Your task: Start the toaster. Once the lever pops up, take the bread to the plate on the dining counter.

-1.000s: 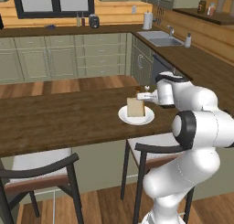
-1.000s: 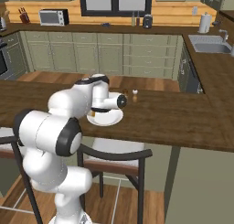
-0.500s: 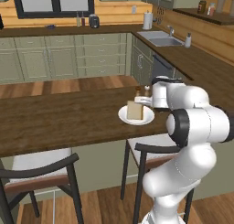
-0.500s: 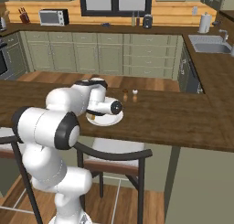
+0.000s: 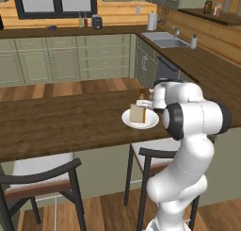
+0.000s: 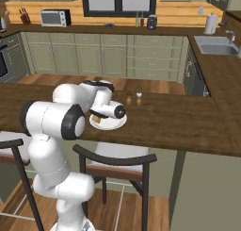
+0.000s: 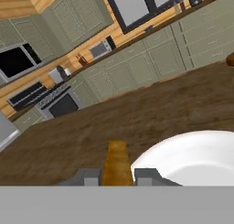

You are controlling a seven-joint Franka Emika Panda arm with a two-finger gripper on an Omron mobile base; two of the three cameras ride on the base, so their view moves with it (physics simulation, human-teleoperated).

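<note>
Now bread (image 7: 116, 163) upright between clamped tool (image 7: 117, 176) fingers, over plate (image 7: 201, 159) rim.

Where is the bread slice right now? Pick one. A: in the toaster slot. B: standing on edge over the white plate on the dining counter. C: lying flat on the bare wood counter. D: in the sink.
B: the bread stands on edge on the plate on the dining counter, with the gripper fingertips at either side of it.
</note>
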